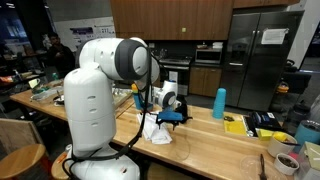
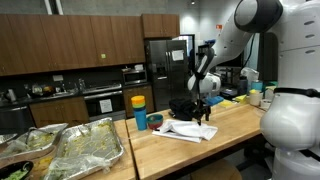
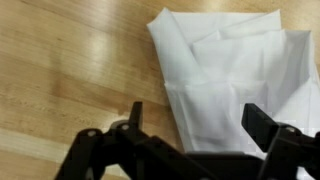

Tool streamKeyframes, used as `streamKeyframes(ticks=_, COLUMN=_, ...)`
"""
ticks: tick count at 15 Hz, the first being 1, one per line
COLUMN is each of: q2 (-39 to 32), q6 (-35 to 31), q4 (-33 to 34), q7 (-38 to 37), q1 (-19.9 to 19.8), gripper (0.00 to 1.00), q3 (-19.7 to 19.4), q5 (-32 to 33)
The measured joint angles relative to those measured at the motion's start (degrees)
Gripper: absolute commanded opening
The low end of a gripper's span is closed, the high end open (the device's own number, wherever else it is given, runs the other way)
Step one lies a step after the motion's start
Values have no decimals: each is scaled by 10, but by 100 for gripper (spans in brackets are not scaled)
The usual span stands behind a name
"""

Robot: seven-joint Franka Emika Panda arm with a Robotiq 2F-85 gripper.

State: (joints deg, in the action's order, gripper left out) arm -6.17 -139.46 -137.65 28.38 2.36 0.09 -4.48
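Note:
A white folded cloth [image 3: 225, 65] lies on the wooden counter; it also shows in both exterior views [image 1: 160, 131] [image 2: 185, 130]. My gripper [image 3: 195, 122] hovers just above the cloth with its two black fingers spread wide and nothing between them. In an exterior view the gripper [image 1: 175, 117] hangs over the cloth's right end; in an exterior view it [image 2: 203, 111] is above the cloth's far end. The cloth's lower edge is hidden behind the gripper body in the wrist view.
A blue cylinder cup [image 1: 220, 103] stands on the counter, as does a blue and yellow cup [image 2: 140, 110]. Yellow and blue items [image 1: 250, 124] and bowls [image 1: 288, 160] lie at one end. Foil trays [image 2: 85, 147] sit on the adjoining table. A fridge [image 1: 262, 55] stands behind.

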Motion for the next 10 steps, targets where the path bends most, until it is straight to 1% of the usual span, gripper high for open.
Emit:
streamKeyframes(ticks=1, q2=-3, q6=0, q4=0, q7=0, q1=0, gripper=100, q3=1, q5=1)
streamKeyframes(ticks=2, q2=-5, q6=0, q4=0, q7=0, q1=0, gripper=92, q3=1, q5=3)
streamKeyframes(ticks=3, q2=-8, q6=-1, q4=0, q7=0, q1=0, gripper=73, q3=2, q5=8)
streamKeyframes(ticks=5, q2=-12, q6=-1, q4=1, q7=0, q1=-1, gripper=62, q3=2, q5=16)
streamKeyframes(ticks=6, q2=-14, q6=-1, q4=1, q7=0, q1=-2, gripper=53, q3=2, q5=21)
streamKeyframes(ticks=10, q2=-20, q6=-13, q4=1, q7=-1, q1=-7, gripper=23, q3=2, q5=36)
